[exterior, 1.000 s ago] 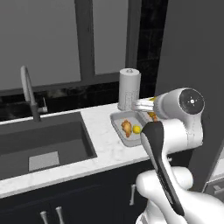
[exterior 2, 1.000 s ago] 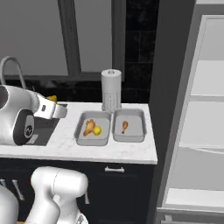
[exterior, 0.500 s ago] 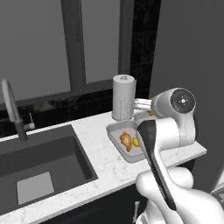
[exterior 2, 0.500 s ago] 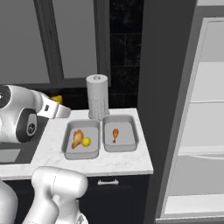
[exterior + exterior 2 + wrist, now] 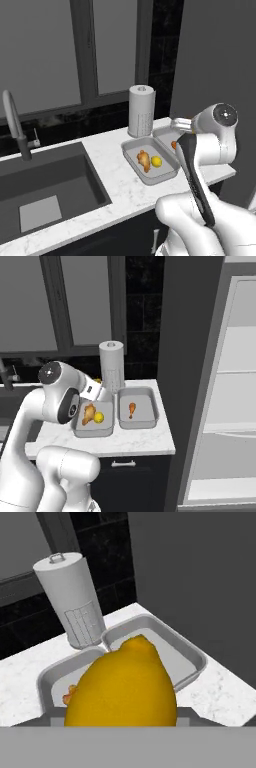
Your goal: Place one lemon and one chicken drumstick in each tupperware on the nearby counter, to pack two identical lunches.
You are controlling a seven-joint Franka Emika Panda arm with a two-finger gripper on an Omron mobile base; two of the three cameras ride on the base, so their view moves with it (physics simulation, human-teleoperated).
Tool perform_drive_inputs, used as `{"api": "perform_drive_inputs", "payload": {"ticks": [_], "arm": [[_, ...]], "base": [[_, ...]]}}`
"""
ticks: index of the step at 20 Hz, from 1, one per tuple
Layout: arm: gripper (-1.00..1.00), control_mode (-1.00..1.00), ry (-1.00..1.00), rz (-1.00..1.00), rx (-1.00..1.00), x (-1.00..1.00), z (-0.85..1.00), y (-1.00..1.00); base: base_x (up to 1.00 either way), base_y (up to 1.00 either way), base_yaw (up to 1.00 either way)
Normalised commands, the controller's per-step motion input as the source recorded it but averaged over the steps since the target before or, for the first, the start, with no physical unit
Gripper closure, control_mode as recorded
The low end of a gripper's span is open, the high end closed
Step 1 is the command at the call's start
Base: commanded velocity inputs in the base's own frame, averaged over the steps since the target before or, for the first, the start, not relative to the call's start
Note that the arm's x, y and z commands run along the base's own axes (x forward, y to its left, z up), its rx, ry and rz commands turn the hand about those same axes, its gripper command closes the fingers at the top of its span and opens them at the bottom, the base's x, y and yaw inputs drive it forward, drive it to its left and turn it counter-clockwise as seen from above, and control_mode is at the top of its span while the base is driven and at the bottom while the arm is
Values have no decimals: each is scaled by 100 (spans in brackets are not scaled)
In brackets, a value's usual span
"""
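The large bright yellow lemon [image 5: 122,687] looms close in the hand view, apparently clamped between the fingers, though the fingertips are hidden behind it, so the grasp is a judgement. Below it sit two shallow grey rectangular tupperware trays side by side: one [image 5: 93,428] already holds a small yellow lemon [image 5: 98,417] touching an orange-brown chicken drumstick [image 5: 89,413], while the other tray [image 5: 138,420] holds only a drumstick [image 5: 131,408]. The main risk is releasing over the wrong tray, because the carried fruit hangs near the shared rim; that would leave one lunch doubled and the other short. A round fruit dropped on the rim could also roll onto the white marble counter [image 5: 120,187], or the arm could bump the white paper-towel roll [image 5: 111,363] just behind the trays.
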Motion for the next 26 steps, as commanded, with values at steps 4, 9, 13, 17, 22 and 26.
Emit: {"api": "perform_drive_inputs", "payload": {"ticks": [4, 9, 13, 17, 22, 26], "arm": [[100, -100, 31, 34, 0, 36, -61, -4], [100, -100, 21, 33, -13, 17, -32, -6], [100, -100, 8, 14, -16, 24, -20, -31], [100, -100, 5, 1, -14, 37, -24, -43], [100, -100, 13, 0, -7, 57, -42, -59], [100, -100, 11, 0, 0, 76, -44, -40]], "base": [[0, 0, 0], [0, 0, 0], [0, 0, 0], [0, 0, 0], [0, 0, 0], [0, 0, 0]]}}
